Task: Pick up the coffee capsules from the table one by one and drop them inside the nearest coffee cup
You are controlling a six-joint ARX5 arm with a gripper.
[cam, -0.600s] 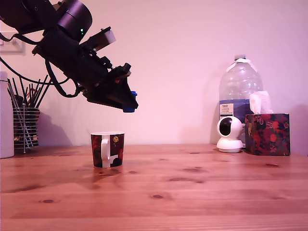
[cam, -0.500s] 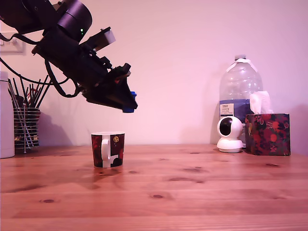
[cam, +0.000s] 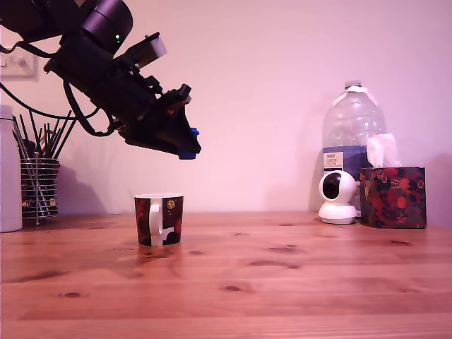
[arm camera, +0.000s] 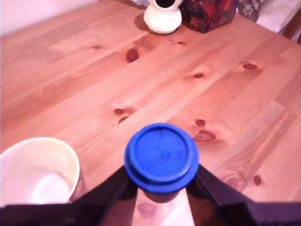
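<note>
The small bright-blue round plastic coffee capsule (arm camera: 161, 157) sits clamped between the two black fingers of the claw (cam: 186, 145), its flat lid facing the wrist camera; the claw is closed on it and carries it in the air, well above the surface. Against the frames of half a second earlier, the capsule and claw have risen a little but not moved sideways, so they now hang no closer over the mug than they did.

The small squat dark mug (cam: 158, 219) with red floral pattern, white handle and white rim stands upright on the broad light-brown pine surface (cam: 296, 282), toward its back edge and on the exterior view's left half. It has not moved. In the wrist view its pale inside (arm camera: 35, 172) shows no capsule, and the capsule does not yet lie over the opening: it is just beside the rim, off to one side.

This therefore reads as the carry nearing its end, with the drop not yet possible; I judge a little more travel toward the mug is needed before release, or the capsule could strike the rim and roll away.

Farther out, near the back right corner in the exterior view, stand a white dome camera (cam: 337, 198), a floral tissue box (cam: 393, 197) and a large clear water bottle (cam: 352, 131).
</note>
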